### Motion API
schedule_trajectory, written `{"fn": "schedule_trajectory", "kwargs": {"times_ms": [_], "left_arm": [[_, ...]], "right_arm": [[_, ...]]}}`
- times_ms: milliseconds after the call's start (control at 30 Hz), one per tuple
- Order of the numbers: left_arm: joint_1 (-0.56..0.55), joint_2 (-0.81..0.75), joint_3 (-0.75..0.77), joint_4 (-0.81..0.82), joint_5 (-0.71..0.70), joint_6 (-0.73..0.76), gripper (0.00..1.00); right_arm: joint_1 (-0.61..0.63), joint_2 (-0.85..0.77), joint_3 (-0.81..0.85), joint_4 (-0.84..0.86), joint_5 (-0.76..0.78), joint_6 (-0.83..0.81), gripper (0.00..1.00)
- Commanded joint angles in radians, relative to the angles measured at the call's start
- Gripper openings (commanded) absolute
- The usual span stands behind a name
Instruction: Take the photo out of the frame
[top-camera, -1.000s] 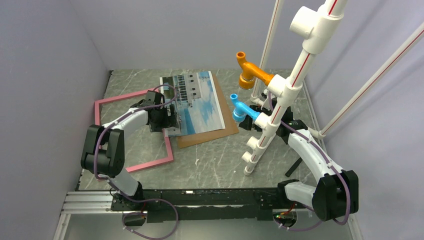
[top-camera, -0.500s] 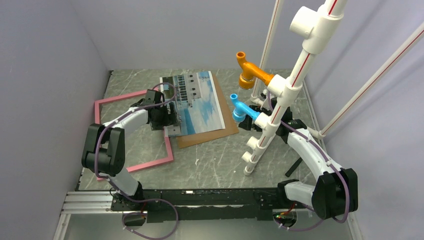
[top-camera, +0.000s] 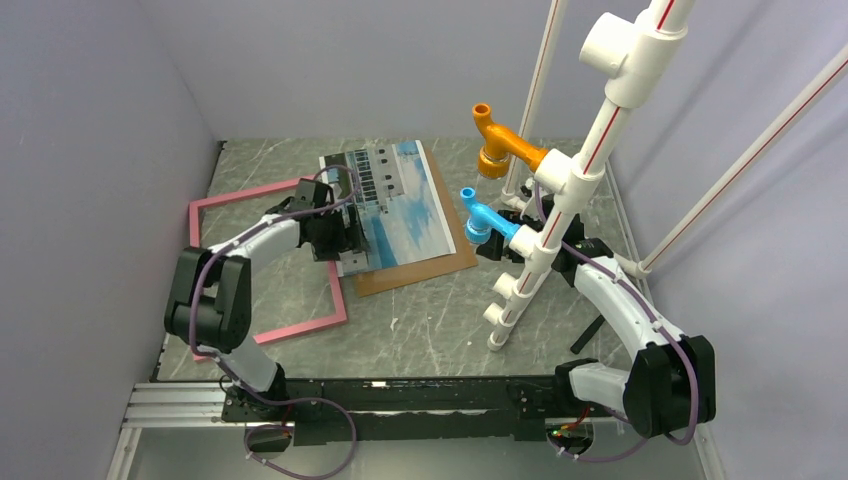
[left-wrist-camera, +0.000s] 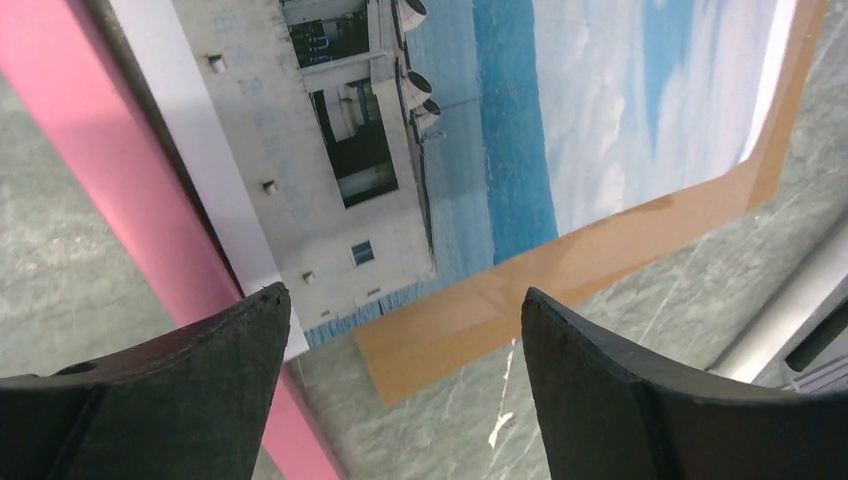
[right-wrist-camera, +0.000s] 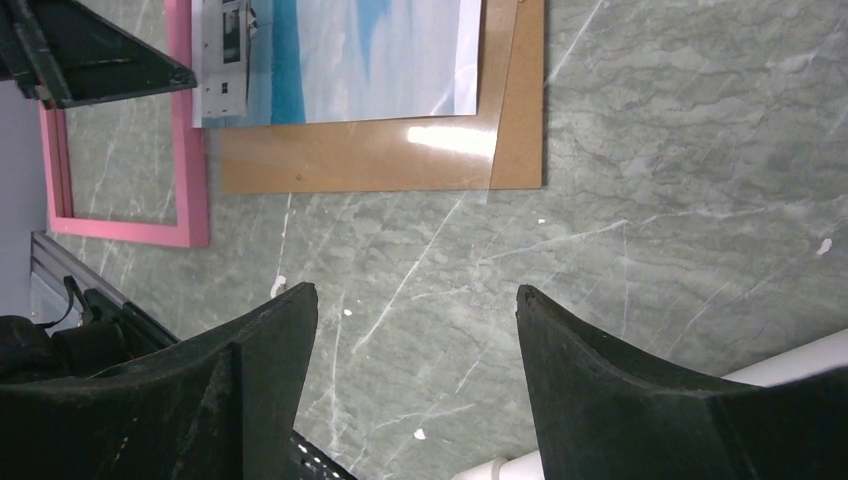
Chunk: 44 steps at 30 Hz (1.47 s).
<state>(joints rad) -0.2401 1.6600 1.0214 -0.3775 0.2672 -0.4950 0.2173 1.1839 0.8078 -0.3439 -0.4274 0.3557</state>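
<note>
Item: photo (top-camera: 400, 200) — lies face up on the brown backing board (top-camera: 420, 268), outside the pink frame (top-camera: 240, 195), its left edge right at the frame's right rail.
Left gripper (left-wrist-camera: 400, 300): fingers apart, nothing held, hovering over the photo's near corner.
Right gripper (right-wrist-camera: 412, 295): fingers apart, empty, over bare table (right-wrist-camera: 650, 200).
Step, as I judge it — removal looks essentially done. Next I'd want a clean lift away without dragging the print.

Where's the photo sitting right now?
Top view, centre-left: the photo lies face up on the brown board, just right of the pink frame, the left hand open at its near left corner.
</note>
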Motion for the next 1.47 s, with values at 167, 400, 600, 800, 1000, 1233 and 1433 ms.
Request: {"fn": "schedule_trajectory", "kwargs": {"times_ms": [167, 400, 600, 800, 1000, 1233, 1433], "left_arm": [[0.001, -0.352, 0.06, -0.155, -0.001, 0.024, 0.92], [0.001, -0.666, 0.112, -0.292, -0.062, 0.054, 0.99], [0.001, -0.893, 0.153, -0.386, -0.126, 0.068, 0.99], [0.001, -1.058, 0.16, -0.432, -0.134, 0.065, 0.99], [0.001, -1.205, 0.17, -0.469, -0.227, 0.045, 0.99], [0.001, -1.329, 0.112, -0.461, -0.316, 0.011, 1.0], [0.002, -1.313, 0.129, -0.47, -0.313, 0.001, 0.99]], "right_arm": [[0.002, -0.108, 0.049, -0.134, 0.21, -0.007, 0.75], [0.003, -0.301, 0.113, -0.332, 0.523, 0.021, 0.8], [0.004, -0.512, 0.177, -0.479, 0.612, 0.058, 1.0], [0.004, -0.673, 0.214, -0.512, 0.569, 0.068, 1.0], [0.002, -0.766, 0.236, -0.522, 0.572, 0.076, 1.0], [0.002, -0.847, 0.256, -0.521, 0.581, 0.075, 1.0], [0.002, -0.851, 0.243, -0.598, 0.696, 0.117, 1.0]]}}
